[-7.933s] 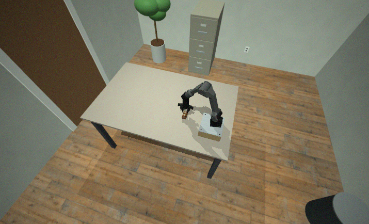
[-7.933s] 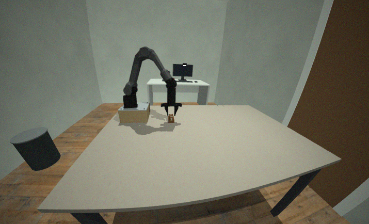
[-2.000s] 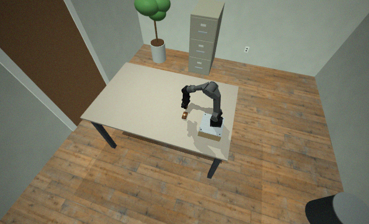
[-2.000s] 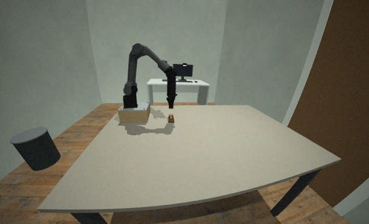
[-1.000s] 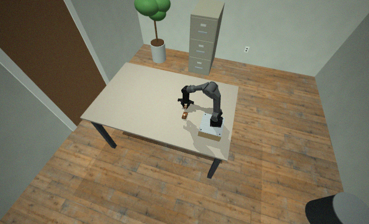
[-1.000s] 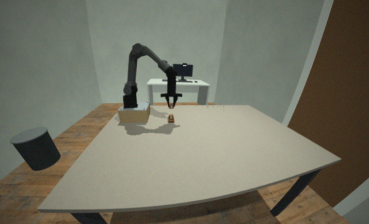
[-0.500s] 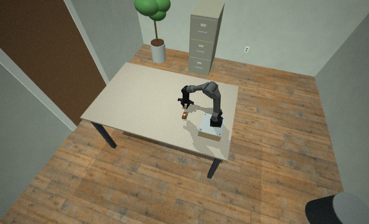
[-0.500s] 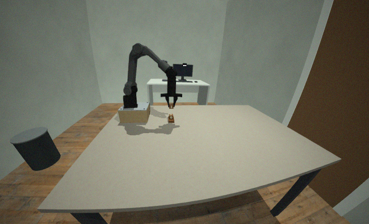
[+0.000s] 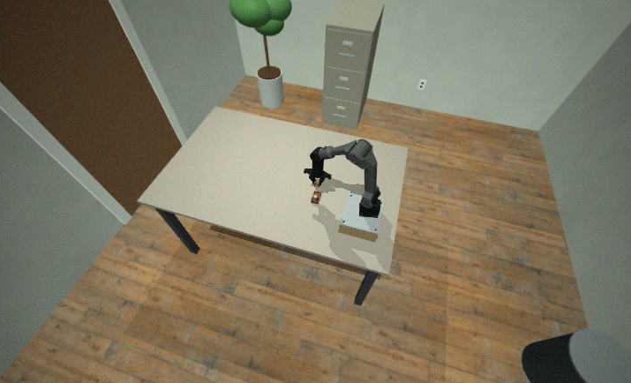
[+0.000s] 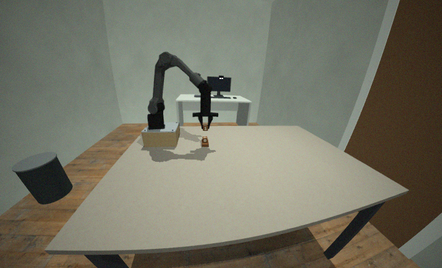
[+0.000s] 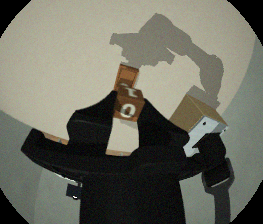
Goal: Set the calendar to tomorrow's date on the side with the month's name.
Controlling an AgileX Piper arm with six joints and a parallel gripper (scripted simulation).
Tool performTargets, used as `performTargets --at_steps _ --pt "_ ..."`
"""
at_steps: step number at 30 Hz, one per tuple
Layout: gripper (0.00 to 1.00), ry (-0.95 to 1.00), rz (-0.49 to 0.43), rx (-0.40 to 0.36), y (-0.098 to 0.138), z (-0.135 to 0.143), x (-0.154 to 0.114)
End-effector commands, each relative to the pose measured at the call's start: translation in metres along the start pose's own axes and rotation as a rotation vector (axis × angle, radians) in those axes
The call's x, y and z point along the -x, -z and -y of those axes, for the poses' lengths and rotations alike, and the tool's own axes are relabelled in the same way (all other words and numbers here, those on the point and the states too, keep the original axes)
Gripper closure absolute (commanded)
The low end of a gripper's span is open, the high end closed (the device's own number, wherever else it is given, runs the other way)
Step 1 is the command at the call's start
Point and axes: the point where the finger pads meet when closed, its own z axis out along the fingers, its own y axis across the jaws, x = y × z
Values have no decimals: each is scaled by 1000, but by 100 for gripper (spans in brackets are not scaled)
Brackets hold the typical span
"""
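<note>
Beige table (image 9: 241, 161) with gripper (image 10: 204, 127) clamped on cube (image 11: 129, 107), raised above tray (image 10: 204, 142). Digit 0 legible only from wrist. Broad bare surface toward far edges.

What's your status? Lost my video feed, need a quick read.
Gripper shut on small wooden digit cube, held above the table. Small brown wooden calendar tray flat on beige table, directly below. Nothing in the way.

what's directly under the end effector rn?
The black end effector is shut on a small wooden digit cube, lifted off the beige table. Below it sits the small orange-brown calendar tray. The tray's contents are too small to make out.
</note>
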Motion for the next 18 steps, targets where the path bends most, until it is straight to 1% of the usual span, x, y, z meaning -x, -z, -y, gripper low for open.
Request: performTargets --at_steps 1,11,13,18 --pt "64 0 -2 -4 -7 1 -1" --pt "64 1 -2 -4 -48 1 -1" --pt "64 1 -2 -4 -48 1 -1" --pt "64 1 -2 -4 -69 0 -1"
